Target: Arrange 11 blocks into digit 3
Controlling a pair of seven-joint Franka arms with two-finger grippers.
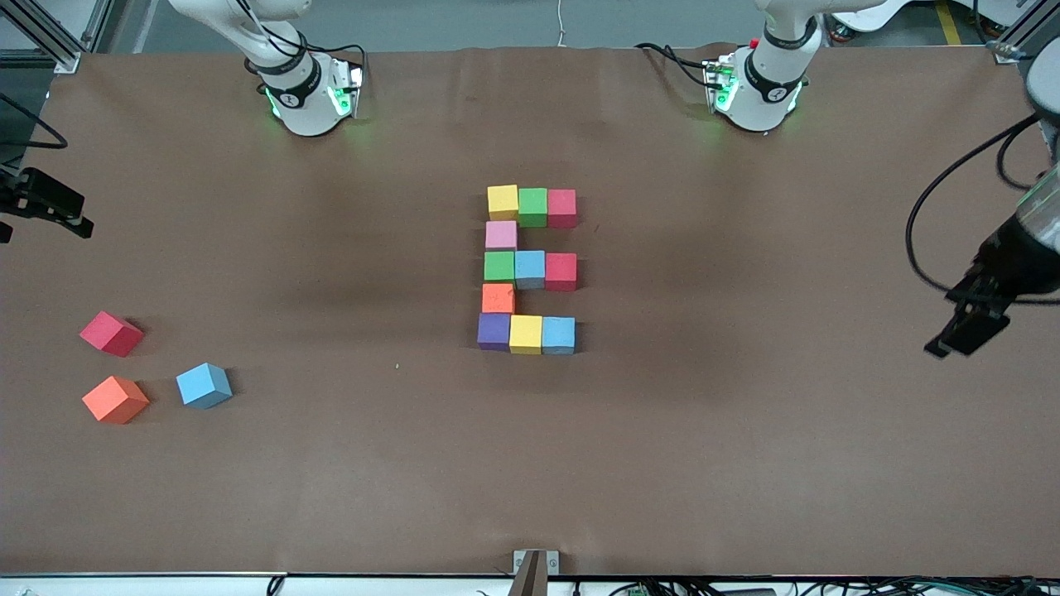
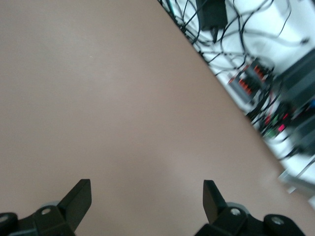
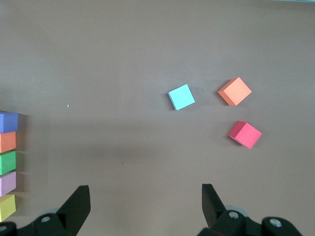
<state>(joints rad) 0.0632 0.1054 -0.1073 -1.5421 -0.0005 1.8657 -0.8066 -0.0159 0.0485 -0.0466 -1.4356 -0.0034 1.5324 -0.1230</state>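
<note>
**Eleven Cubes Form the Numeral While Both Arms Hang Wide**

Front view: the digit 3 (image 1: 527, 269), a many-coloured blocky numeral of small matte foam cubes, sits mid-table, its three bars running toward three o'clock from a spine at nine o'clock, so it reads correctly from the robots' end. The bar nearest the bases is yellow, green, red; a pink foam cube (image 1: 501, 235) links it to the green, blue, red middle bar; an orange foam cube (image 1: 498, 298) links that to the purple, yellow, blue bar. The cubes touch edge to edge. At about eight o'clock from the numeral, well apart toward the right arm's end, lie three spare cubes: a red foam cube (image 1: 111, 334), an orange spare cube (image 1: 115, 399) and a light-blue foam cube (image 1: 204, 385), each turned askew. The left gripper (image 1: 967, 329) hangs over bare table at three o'clock; the right gripper (image 1: 41, 203) waits at the nine o'clock edge.

Left wrist view: the left gripper's jaws stand spread over the brown table cover (image 2: 108, 108), with nothing between them.

Right wrist view: the right gripper (image 3: 146, 196) is likewise spread and empty, the three spares and the numeral's spine cubes in sight.

The cubes look light, soft and grippy; a pinch across two parallel flat faces should hold, and neighbours would shift easily if nudged.
</note>
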